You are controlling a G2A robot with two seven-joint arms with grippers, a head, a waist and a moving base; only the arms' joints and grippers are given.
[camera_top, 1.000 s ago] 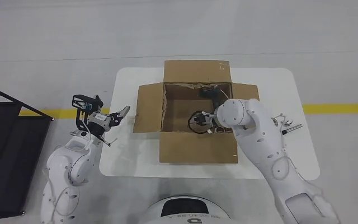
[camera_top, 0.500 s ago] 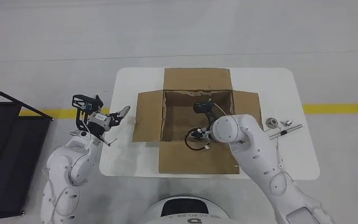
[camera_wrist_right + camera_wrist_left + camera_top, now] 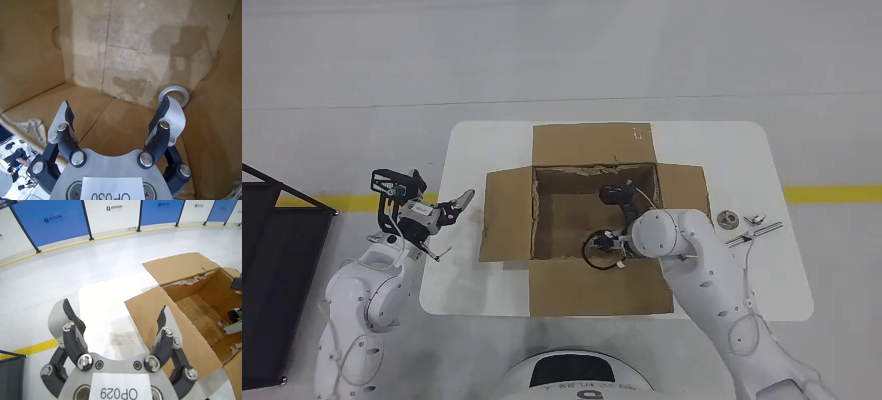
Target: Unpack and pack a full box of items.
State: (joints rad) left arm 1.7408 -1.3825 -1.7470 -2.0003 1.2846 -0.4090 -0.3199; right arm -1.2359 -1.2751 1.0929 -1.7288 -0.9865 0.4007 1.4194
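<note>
White tabletop [image 3: 712, 150] carries an open cardboard box [image 3: 592, 285] at its middle, flaps spread and rim torn. The right hand [image 3: 116, 101] is down inside the box, fingers wide apart and holding nothing. The left hand [image 3: 114, 303] hangs over the tabletop's left edge, also wide and empty. A metal ring [image 3: 174, 93] lies in a corner of the box floor, close by one right fingertip. Small metal parts [image 3: 747, 225] lie toward the tabletop's right edge.

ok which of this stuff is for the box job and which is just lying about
Job:
cardboard box
metal ring inside it
right pincer, open by the ring
round metal part and thin metal tool beside the box

Lying about:
black rack beside the table
tape patch
left pincer, open, empty
</note>
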